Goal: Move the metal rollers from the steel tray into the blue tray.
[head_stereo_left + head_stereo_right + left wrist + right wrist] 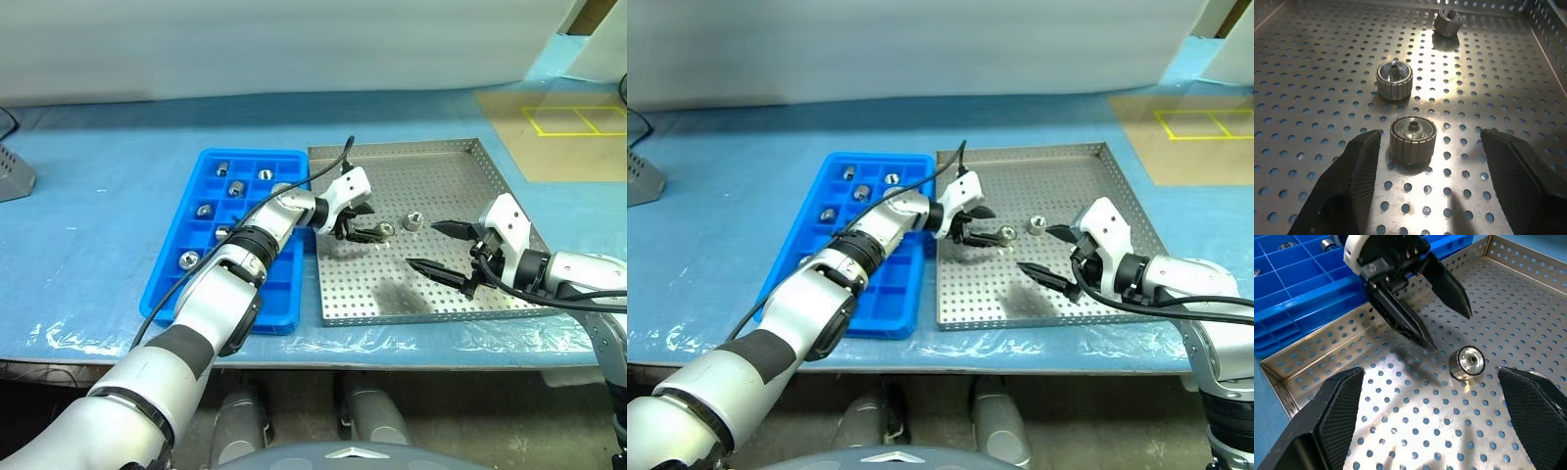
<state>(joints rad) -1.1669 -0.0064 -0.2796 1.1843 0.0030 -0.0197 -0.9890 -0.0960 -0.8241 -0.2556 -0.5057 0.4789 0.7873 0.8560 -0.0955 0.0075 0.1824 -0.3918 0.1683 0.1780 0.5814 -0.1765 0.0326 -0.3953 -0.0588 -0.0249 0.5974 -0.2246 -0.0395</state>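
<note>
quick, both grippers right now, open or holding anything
left gripper: open, empty, straddling a roller
right gripper: open, empty

The left arm is built of glossy silver-grey rounded shells joined by black bands at the joints, with a ribbed black collar near the wrist. A thin black cable loops loosely along it from the forearm up to the wrist. Its wrist block is white, carrying the left tool (364,233): two black, wedge-shaped fingers (1447,284) tapering to points, mounted on a black bracket with small screws. The right arm has the same silver-grey shell and black joint ring, a white wrist housing and a black cable curving beneath. The right tool (443,247) has two long pointed black fingers (1337,411) with finely textured inner faces.
</note>
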